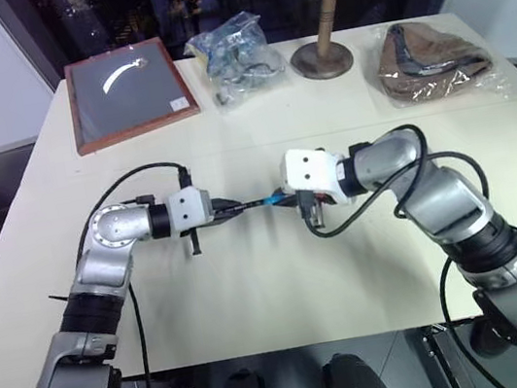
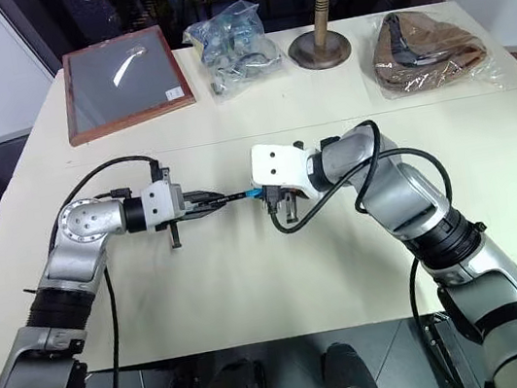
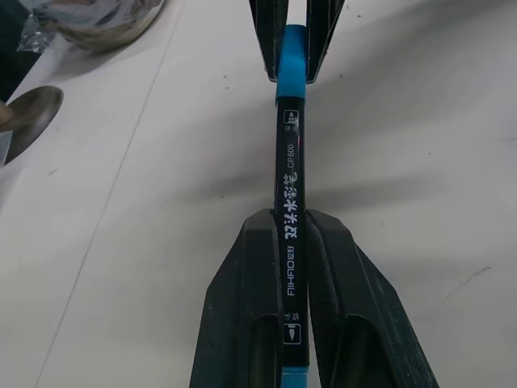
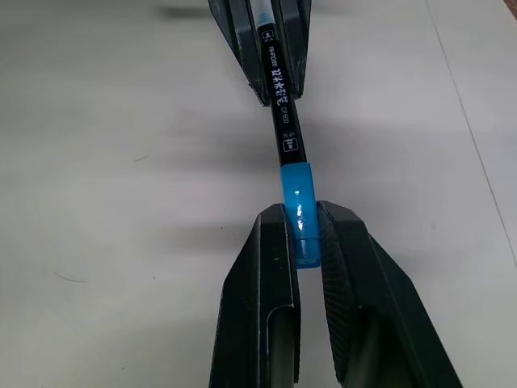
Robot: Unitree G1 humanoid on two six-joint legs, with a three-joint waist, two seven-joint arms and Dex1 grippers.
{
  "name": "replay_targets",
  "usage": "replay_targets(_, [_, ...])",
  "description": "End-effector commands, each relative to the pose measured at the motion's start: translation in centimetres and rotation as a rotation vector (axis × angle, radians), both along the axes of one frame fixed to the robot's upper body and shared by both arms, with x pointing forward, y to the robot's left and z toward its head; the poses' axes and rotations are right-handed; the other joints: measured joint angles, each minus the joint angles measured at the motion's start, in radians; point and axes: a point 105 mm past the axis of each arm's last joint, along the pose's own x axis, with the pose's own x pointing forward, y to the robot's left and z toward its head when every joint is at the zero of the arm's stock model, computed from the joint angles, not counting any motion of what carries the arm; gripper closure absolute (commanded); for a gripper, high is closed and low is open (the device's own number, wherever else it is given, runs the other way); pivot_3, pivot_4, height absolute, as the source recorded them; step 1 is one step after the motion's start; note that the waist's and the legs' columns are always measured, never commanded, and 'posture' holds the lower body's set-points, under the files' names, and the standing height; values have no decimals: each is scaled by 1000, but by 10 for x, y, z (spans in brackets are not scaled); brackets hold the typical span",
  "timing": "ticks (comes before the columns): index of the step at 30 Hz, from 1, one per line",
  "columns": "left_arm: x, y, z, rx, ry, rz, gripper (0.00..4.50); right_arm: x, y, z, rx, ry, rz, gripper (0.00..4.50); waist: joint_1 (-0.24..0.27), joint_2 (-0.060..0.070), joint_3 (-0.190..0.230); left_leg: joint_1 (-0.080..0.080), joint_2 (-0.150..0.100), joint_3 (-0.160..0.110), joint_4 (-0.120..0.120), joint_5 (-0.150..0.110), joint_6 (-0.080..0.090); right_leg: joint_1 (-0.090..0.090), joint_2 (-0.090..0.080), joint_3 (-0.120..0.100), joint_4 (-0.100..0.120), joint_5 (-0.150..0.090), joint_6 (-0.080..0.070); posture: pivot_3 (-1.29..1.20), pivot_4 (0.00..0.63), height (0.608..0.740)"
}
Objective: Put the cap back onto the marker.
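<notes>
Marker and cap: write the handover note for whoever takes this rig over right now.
Left gripper: shut on the marker, held above the table.
Right gripper: shut on the cap.
Done: the cap sits on the marker's end, the two grippers facing each other along it.
Left: whether it is fully seated cannot be told; probably press home, then release and set the marker down.

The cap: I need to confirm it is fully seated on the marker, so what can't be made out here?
- The joint with the marker: too small in the head views to judge any gap.
- The marker's rear end: cut off between the left gripper fingers, left wrist view.
</notes>
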Motion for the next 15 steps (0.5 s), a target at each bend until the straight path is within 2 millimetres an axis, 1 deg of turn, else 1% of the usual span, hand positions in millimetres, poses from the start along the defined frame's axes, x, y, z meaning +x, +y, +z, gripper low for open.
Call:
replay_targets(1, [-13,-30,30,-107,-111,-111,4500,-29,39,10,49,-30,220,4472,0,0,0,0,0,0,0,0,0,0,0,0,0,0,0,0,150,740])
replay_targets(4, [-13,-27,28,-92,-108,-104,4500,-25,33,7,25,-32,204,4472,0,0,0,0,0,0,0,0,0,0,0,0,0,0,0,0,150,740])
replay_targets(10, [-15,-25,27,-86,-104,-94,4500,-21,28,5,7,-44,196,4472,0,0,0,0,0,0,0,0,0,0,0,0,0,0,0,0,150,740])
replay_targets(12, [-17,-22,26,-81,-99,-86,4500,-19,25,5,1,-49,192,3564,0,0,0,0,0,0,0,0,0,0,0,0,0,0,0,0,150,740])
replay_targets(13, [-17,-21,25,-79,-97,-83,4500,-19,25,5,-1,-51,192,3220,1,0,0,0,0,0,0,0,0,0,0,0,0,0,0,0,150,740])
replay_targets(15, [-19,-13,21,-68,-85,-56,4500,-19,21,5,-12,-53,190,2196,0,0,0,0,0,0,0,0,0,0,0,0,0,0,0,0,150,740])
